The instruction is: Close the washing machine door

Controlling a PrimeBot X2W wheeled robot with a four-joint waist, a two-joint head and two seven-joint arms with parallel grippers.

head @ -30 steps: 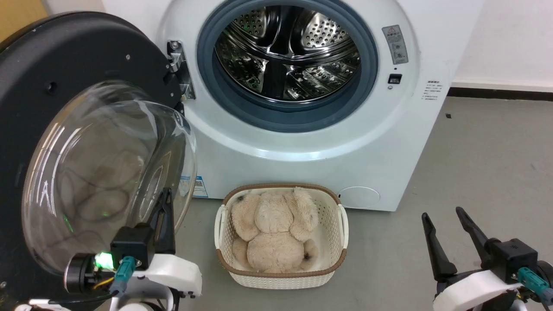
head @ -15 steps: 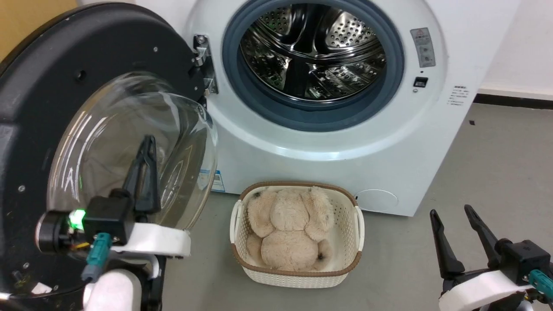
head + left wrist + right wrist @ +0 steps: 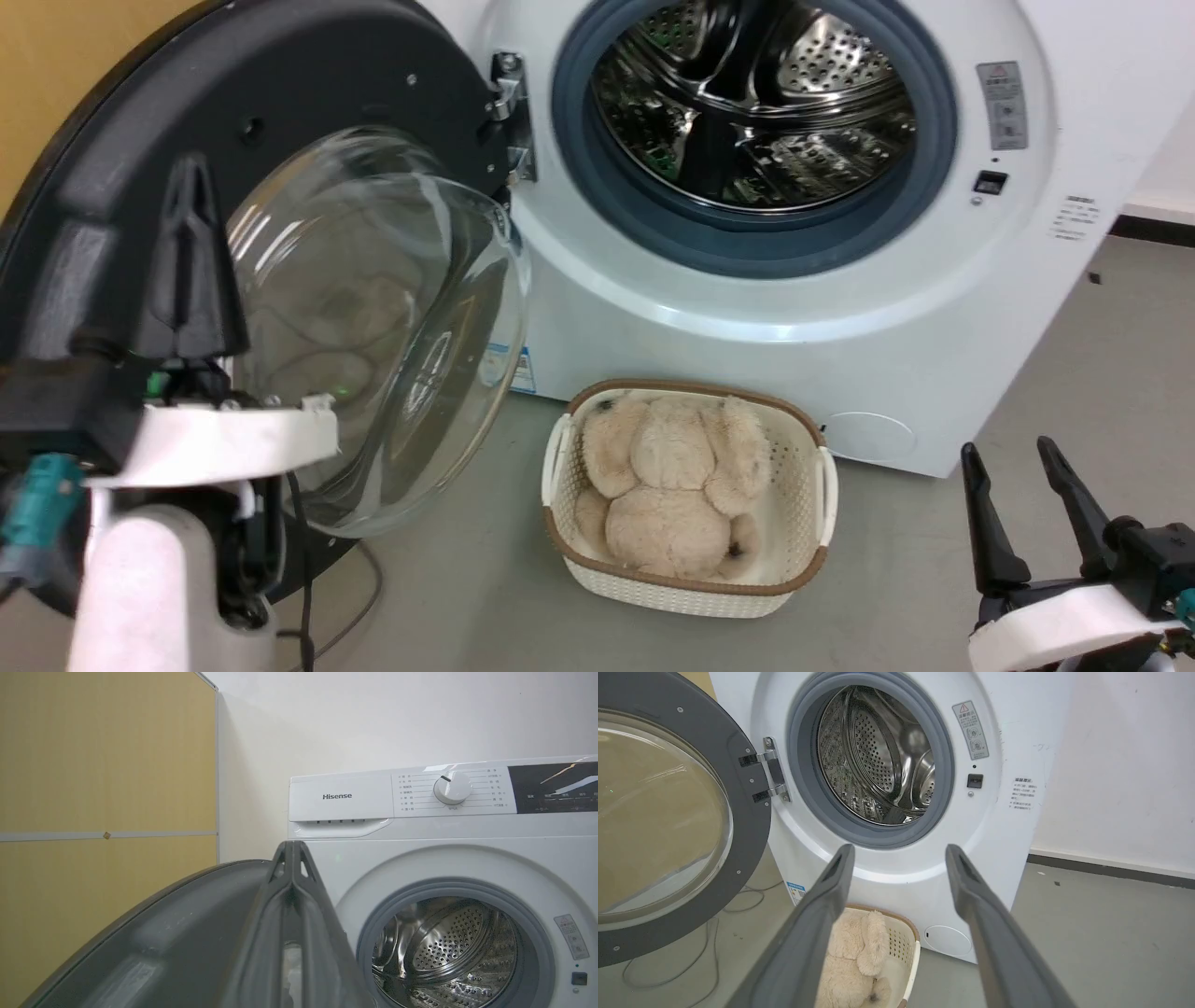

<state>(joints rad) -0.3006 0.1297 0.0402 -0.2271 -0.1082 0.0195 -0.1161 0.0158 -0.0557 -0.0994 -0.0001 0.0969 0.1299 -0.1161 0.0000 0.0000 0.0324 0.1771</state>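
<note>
The white washing machine (image 3: 709, 308) stands with its steel drum (image 3: 756, 103) exposed. The washing machine door (image 3: 308, 84) hangs wide open on its left hinge, black rim and clear glass bowl (image 3: 392, 308) facing me. My left gripper (image 3: 193, 177) is shut, empty, pointing up in front of the door's black rim just left of the bowl. In the left wrist view its joined fingers (image 3: 290, 858) rise above the door's rim (image 3: 177, 924); whether they touch it is unclear. My right gripper (image 3: 1008, 450) is open at the lower right, apart from the machine (image 3: 1008, 742) and the door (image 3: 747, 826).
A white basket (image 3: 691, 588) holding a beige plush toy (image 3: 672, 485) sits on the grey floor in front of the machine, below the port. A cable (image 3: 355, 597) lies on the floor under the door. A yellow panel (image 3: 107, 765) stands left of the machine.
The head camera has panned left, shifting the scene right. My left gripper rose from the bowl's lower edge and moved left onto the black rim. The door stays open; right gripper unchanged.
</note>
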